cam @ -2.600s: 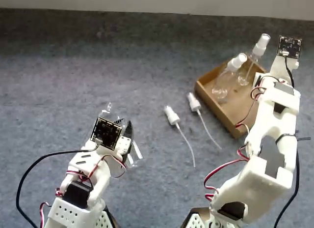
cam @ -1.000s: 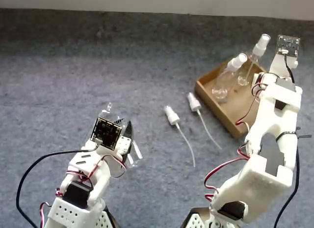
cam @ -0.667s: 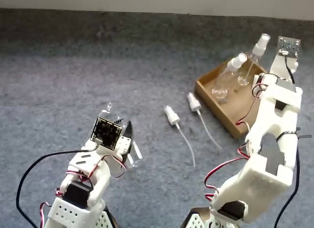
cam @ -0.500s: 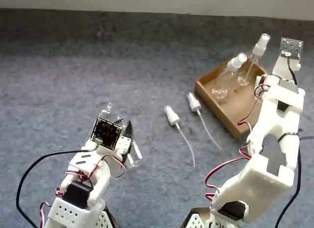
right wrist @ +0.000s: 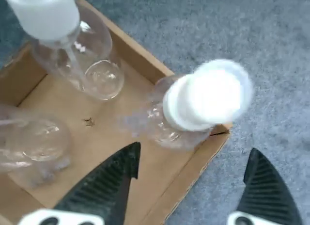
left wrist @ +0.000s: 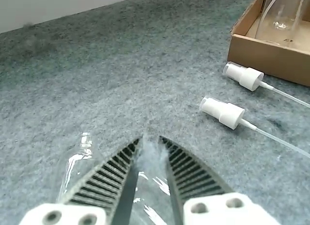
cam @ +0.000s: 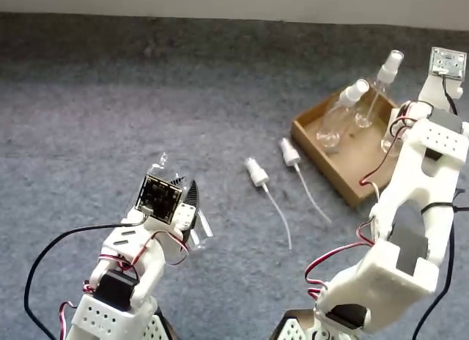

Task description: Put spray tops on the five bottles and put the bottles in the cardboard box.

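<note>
The cardboard box sits at the right and holds three clear bottles with white spray tops. Two of them lean at its far side. My right gripper hangs open above the third bottle, which stands in a box corner, its fingers wide on either side and not touching. Two loose spray tops lie on the carpet. My left gripper is low over two bare bottles, fingers a narrow gap apart.
Grey carpet covers the whole table, with a pale wall edge along the back. The long dip tubes of the loose spray tops trail toward the arms. Open carpet lies at the far left and between the two arms.
The right arm has risen and drawn back to the right, away from the bottle left standing in the box. The left arm has kept still.
</note>
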Tool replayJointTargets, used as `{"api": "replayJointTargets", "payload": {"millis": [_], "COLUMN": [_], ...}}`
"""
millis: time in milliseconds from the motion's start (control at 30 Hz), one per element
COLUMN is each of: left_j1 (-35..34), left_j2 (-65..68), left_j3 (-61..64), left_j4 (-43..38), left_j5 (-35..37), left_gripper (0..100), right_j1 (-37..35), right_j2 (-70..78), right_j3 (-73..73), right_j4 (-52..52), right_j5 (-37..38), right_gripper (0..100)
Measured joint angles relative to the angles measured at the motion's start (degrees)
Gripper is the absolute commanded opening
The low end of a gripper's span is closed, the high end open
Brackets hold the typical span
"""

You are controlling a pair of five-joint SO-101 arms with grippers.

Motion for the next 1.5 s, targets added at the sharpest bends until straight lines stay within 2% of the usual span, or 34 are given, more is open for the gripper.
{"api": "replayJointTargets", "payload": {"millis": [433,900,1033,1267,1367,1500], "left_j1": [0.00,0.00,-0.53,-10.37,-12.31,-12.92], "left_j2": [0.00,0.00,0.00,0.00,0.00,0.00], "left_j3": [0.00,0.00,0.00,0.00,0.00,0.00], "left_j4": [0.00,0.00,0.00,-1.58,-3.25,-3.69], "left_j5": [0.00,0.00,0.00,0.00,0.00,0.00], "left_gripper": [0,0,0,0,0,0], "right_j1": [0.00,-1.49,-6.68,-22.24,-29.98,-39.56], "right_j2": [-3.96,-31.47,-40.70,-57.32,-63.56,-71.47], "right_j3": [0.00,0.00,3.69,20.31,31.38,46.51], "right_j4": [3.87,15.47,19.43,20.57,16.62,6.15], "right_j5": [0.00,0.00,0.00,0.00,0.00,0.00], "right_gripper": [29.3,29.3,29.3,29.3,29.3,29.3]}}
